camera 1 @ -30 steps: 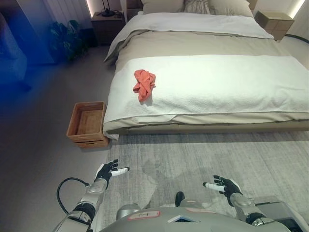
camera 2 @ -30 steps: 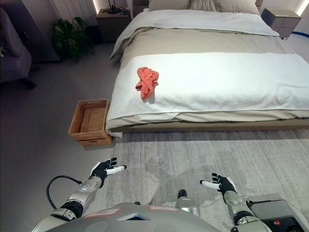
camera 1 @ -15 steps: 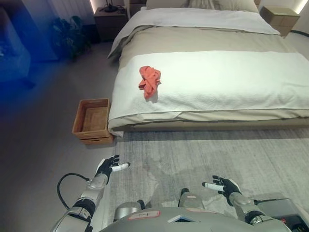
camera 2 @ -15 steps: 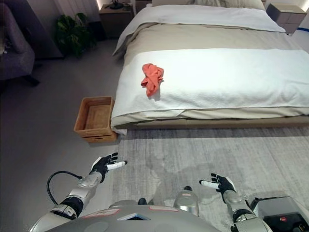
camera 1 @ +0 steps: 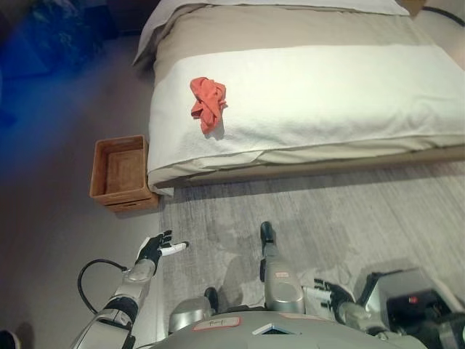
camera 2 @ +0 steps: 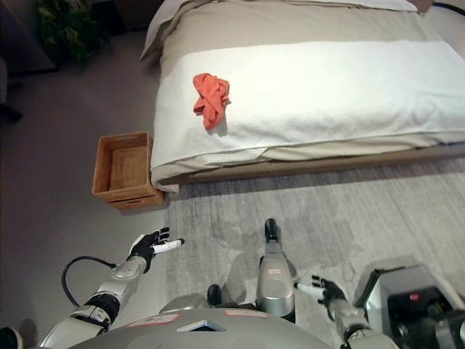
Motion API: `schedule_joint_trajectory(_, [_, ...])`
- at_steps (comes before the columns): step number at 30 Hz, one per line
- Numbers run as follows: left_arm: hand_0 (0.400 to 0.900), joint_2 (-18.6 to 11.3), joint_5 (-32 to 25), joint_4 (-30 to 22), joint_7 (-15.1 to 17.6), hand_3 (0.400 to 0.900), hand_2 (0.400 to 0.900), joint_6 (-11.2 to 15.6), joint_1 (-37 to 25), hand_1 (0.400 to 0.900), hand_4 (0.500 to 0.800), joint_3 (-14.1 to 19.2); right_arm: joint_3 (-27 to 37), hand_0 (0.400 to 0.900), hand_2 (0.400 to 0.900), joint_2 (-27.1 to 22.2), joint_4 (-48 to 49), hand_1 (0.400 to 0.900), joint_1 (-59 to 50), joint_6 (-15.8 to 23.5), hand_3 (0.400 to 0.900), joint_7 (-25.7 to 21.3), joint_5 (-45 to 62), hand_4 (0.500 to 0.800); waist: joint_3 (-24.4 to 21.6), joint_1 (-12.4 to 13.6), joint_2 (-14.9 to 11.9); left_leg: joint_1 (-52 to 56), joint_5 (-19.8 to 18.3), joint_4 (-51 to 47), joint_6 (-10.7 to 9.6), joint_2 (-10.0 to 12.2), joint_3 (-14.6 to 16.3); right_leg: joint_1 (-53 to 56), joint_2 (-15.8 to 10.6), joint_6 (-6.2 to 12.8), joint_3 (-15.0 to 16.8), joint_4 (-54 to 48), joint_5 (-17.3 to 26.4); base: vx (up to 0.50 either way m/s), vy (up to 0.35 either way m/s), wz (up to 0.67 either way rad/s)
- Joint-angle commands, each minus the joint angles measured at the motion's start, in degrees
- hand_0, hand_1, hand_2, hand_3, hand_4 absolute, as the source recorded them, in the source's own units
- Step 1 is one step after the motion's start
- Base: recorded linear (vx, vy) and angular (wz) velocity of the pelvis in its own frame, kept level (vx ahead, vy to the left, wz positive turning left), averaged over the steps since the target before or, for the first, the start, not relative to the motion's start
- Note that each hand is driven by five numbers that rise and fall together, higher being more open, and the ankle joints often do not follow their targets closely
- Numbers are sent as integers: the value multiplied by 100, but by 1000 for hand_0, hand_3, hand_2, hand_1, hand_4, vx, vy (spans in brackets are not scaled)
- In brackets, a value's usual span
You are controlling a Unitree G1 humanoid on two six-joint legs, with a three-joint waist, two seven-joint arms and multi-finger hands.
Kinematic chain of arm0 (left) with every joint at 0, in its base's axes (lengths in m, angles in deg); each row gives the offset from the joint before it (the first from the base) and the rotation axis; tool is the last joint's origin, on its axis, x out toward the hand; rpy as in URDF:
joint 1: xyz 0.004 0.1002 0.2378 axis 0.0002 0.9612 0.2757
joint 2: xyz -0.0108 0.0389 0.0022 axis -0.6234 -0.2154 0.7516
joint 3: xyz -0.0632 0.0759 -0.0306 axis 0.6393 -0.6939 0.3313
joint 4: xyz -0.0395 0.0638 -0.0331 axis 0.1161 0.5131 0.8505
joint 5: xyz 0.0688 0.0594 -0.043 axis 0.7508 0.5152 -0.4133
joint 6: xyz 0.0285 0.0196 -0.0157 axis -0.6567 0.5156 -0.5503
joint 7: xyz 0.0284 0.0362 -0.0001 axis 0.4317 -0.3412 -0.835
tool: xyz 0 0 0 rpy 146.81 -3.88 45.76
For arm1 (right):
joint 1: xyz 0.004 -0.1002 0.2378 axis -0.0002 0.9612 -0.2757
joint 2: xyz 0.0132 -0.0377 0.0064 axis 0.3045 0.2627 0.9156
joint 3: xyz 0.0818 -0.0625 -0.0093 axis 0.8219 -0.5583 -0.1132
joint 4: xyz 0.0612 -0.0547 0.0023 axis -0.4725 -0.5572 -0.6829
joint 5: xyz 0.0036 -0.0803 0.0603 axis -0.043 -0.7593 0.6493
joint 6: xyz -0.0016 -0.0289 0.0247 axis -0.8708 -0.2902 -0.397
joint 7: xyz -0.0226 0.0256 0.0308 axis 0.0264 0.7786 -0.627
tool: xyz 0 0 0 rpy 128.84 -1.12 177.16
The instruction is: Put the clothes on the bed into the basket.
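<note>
Both hands empty: left hand [camera 2: 151, 243] spread; right hand [camera 2: 325, 290] spread.

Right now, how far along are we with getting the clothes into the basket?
Nothing looks done yet: the basket on the floor by the bed's corner looks empty. The orange garment lies bunched on the white blanket, untouched. Nothing is in hand: the left hand and right hand are open, well above the rug. Left: reaching the bed, grasping the garment, dropping it in.

Bedroom, made bed [camera 2: 327, 80], grey rug [camera 2: 378, 211]
</note>
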Motion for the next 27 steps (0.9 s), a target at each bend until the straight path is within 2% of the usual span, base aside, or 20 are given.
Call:
schedule_joint_trajectory(1, [900, -210, 32, -279, 140, 900, 900, 377, -535, 900, 800, 95, 31, 900, 900, -489, -36, 900, -470, 218, 900, -93, 221, 800, -106, -258, 245, 837, -832, 323, -493, -119, 268, -1048, 275, -52, 358, -524, 2058, 289, -39, 28])
schedule_joint_trajectory(4, [900, -194, -44, -221, 223, 900, 900, 362, -602, 900, 800, 95, 64, 900, 900, -471, -58, 900, -400, 209, 900, -100, 269, 800, -163, -296, 288, 1107, -881, 313, -619, 101, 142, -1160, 250, -101, 282, -99, 1960, 303, -85, 22])
schedule_joint_trajectory(6, [900, -143, -95, -189, 238, 900, 900, 351, -623, 900, 800, 63, 108, 900, 900, -508, -118, 900, -356, 211, 900, -121, 289, 800, -277, -334, 408, 1198, -823, 320, -771, 369, 121, -1140, 326, -258, 47, 142, 1510, 338, -105, 38])
schedule_joint_trajectory(7, [900, -109, -119, -169, 247, 900, 900, 354, -668, 900, 800, 28, 154, 900, 900, -554, -166, 900, -319, 215, 900, -121, 286, 800, -340, -410, 456, 1202, -657, 435, -887, 486, 37, -1133, 413, -332, 59, 334, 1345, 363, -131, 71])
schedule_joint_trajectory(8, [900, -67, -197, -165, 264, 900, 900, 365, -713, 900, 800, -9, 179, 900, 900, -593, -198, 900, -309, 215, 900, -130, 257, 800, -370, -493, 464, 1148, -456, 493, -958, 571, -61, -1152, 423, -374, -27, 504, 1358, 324, -113, 78])
schedule_joint_trajectory(10, [900, 0, -245, -123, 243, 900, 900, 361, -862, 900, 800, -135, 167, 900, 900, -675, -245, 900, -299, 222, 900, -167, 200, 800, -408, -562, 612, 1028, -134, 668, -1086, 855, -125, -1127, 580, -502, -183, 659, 1041, 284, -135, 69])
schedule_joint_trajectory(11, [900, 15, -247, -61, 252, 900, 900, 371, -938, 900, 800, -182, 211, 900, 900, -704, -259, 900, -272, 232, 900, -173, 237, 800, -449, -648, 606, 941, 157, 711, -1159, 925, -213, -1141, 605, -583, -234, 690, 1005, 294, -178, 50])
schedule_joint_trajectory(12, [900, 4, -280, -41, 266, 900, 900, 379, -1032, 900, 800, -215, 216, 900, 900, -738, -280, 900, -282, 231, 900, -185, 234, 800, -456, -644, 689, 898, 410, 854, -1217, 1079, -191, -1139, 758, -628, -270, 754, 899, 278, -193, 32])
schedule_joint_trajectory(14, [900, -22, -320, -110, 265, 900, 900, 368, -1139, 900, 800, -294, 213, 900, 900, -810, -288, 900, -308, 227, 900, -212, 275, 800, -507, -640, 722, 652, 938, 1253, -1319, 1236, -164, -1050, 900, -782, -343, 753, 708, 313, -208, 11])
schedule_joint_trajectory(15, [900, -42, -353, -151, 265, 900, 900, 361, -1193, 900, 800, -322, 214, 900, 900, -834, -299, 900, -301, 227, 900, -227, 316, 800, -514, -639, 690, 425, 1199, 1692, -1334, 1255, -91, -902, 949, -880, -324, 708, 609, 303, -241, 6])
schedule_joint_trajectory(16, [900, -42, -358, -166, 252, 900, 900, 368, -1244, 900, 800, -347, 213, 900, 900, -880, -302, 900, -342, 226, 900, -229, 356, 800, -530, -662, 538, 25, 1536, 2351, -1333, 1073, -122, -728, 904, -1029, -260, 616, 546, 349, -275, 0])
schedule_joint_trajectory(17, [900, -67, -370, -221, 240, 900, 900, 347, -1261, 900, 800, -353, 220, 900, 900, -931, -285, 900, -333, 229, 900, -227, 389, 800, -485, -617, 506, -292, 1626, 3267, -1315, 989, -57, -498, 1032, -1161, -179, 600, 402, 371, -323, -9])
schedule_joint_trajectory(18, [900, -88, -363, -231, 230, 900, 900, 328, -1318, 900, 800, -352, 224, 900, 900, -972, -292, 900, -332, 217, 900, -221, 394, 800, -446, -576, 393, -519, 1727, 4123, -1323, 794, 25, -291, 1075, -1308, -100, 566, 313, 355, -339, -20])
schedule_joint_trajectory(19, [900, -114, -363, -213, 214, 900, 900, 306, -1375, 900, 800, -360, 251, 900, 900, -1011, -284, 900, -345, 203, 900, -218, 401, 800, -398, -556, 216, -766, 1812, 4838, -1290, 620, 216, -118, 1028, -1433, -19, 529, 291, 300, -306, -33])
schedule_joint_trajectory(20, [900, -130, -336, -190, 203, 900, 900, 293, -1420, 900, 800, -356, 261, 900, 900, -1031, -292, 900, -340, 187, 900, -215, 405, 800, -325, -485, 173, -887, 1674, 5374, -1258, 532, 348, 19, 1094, -1487, 48, 540, 204, 263, -242, -44])
schedule_joint_trajectory(22, [900, -116, -290, -121, 174, 900, 900, 286, -1464, 900, 800, -345, 295, 900, 900, -1072, -317, 900, -355, 146, 900, -197, 360, 800, -258, -374, -2, -1371, 1512, 6050, -1254, 111, 601, 272, 1023, -1533, 224, 475, 153, 274, -138, -56])
schedule_joint_trajectory(24, [900, -101, -252, -111, 150, 900, 900, 279, -1446, 900, 800, -372, 304, 900, 900, -1071, -360, 900, -335, 126, 900, -187, 346, 800, -172, -257, 12, -1889, 1425, 6089, -1154, 155, 854, 525, 1156, -1576, 376, 391, 116, 242, -54, -52])
schedule_joint_trajectory(25, [900, -112, -195, -79, 162, 900, 900, 287, -1490, 900, 800, -416, 309, 900, 900, -1055, -402, 900, -314, 124, 900, -202, 352, 800, -84, -164, 28, -2388, 1210, 5953, -1053, 266, 991, 695, 1212, -1578, 461, 368, 38, 256, 28, -69])
schedule_joint_trajectory(26, [900, -144, -189, -93, 183, 900, 900, 300, -1509, 900, 800, -441, 329, 900, 900, -1040, -445, 900, -299, 121, 900, -224, 334, 800, -5, -50, 20, -2853, 1007, 5534, -908, 420, 996, 856, 1217, -1510, 556, 382, -18, 263, 92, -83])
schedule_joint_trajectory(27, [900, -149, -212, -84, 183, 900, 900, 302, -1517, 900, 800, -444, 335, 900, 900, -1022, -473, 900, -283, 126, 900, -227, 303, 800, 61, 37, 34, -3053, 993, 5279, -895, 532, 920, 981, 1236, -1477, 638, 404, -59, 288, 162, -86])
